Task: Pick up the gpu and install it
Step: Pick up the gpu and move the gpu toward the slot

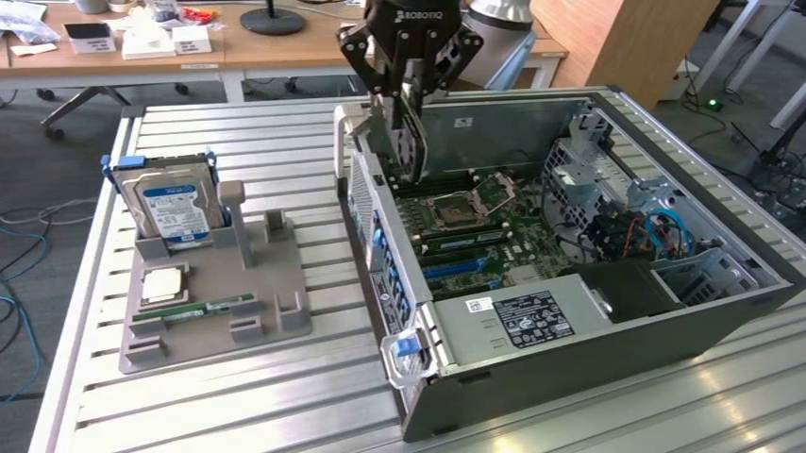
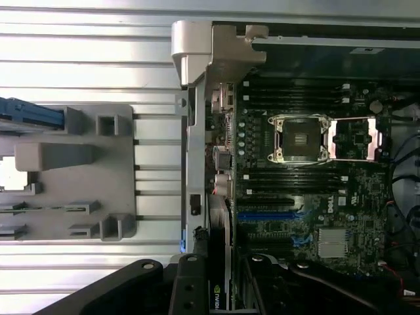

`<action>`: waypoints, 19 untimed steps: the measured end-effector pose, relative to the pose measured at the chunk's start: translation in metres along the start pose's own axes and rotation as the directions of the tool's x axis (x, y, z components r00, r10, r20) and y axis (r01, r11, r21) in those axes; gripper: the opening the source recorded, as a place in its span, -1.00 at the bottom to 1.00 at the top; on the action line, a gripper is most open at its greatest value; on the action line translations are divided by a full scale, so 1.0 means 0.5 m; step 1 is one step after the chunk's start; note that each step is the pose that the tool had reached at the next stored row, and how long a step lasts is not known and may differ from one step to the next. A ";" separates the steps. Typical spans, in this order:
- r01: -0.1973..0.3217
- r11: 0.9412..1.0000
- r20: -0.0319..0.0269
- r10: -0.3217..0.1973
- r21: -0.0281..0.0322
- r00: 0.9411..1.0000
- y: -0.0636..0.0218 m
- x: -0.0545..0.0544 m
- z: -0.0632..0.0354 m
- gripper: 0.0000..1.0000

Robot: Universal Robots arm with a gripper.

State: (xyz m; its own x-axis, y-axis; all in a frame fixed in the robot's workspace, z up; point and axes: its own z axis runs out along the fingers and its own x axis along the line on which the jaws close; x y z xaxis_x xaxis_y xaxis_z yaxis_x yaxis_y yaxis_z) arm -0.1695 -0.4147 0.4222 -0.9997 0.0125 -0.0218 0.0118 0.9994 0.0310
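Gpu [image 2: 219, 292] in the jaws over motherboard [image 2: 295, 216], case wall [image 2: 194, 151] just beside.

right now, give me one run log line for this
gripper: shut on gpu | gpu: upright over the motherboard edge, inside the open case | blue slot: empty

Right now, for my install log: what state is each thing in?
case: on its side, open.
gripper: shut on gpu.
gpu: on edge, partly inside case.
CPU socket: lid flipped open.
hard drive: upright in holder.
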 end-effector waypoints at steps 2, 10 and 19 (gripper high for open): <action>0.000 1.000 0.000 0.000 0.000 1.000 0.000 -0.016 0.000 -0.47; 0.000 1.000 0.000 0.000 -0.001 1.000 0.001 -0.080 0.002 -0.47; 0.000 1.000 0.000 0.000 -0.001 1.000 0.002 -0.167 0.004 -0.47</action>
State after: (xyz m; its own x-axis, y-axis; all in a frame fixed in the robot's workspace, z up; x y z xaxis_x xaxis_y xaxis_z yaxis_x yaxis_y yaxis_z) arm -0.0859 -0.4147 0.4221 -0.9997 0.0125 -0.0218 0.0118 0.9994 0.0324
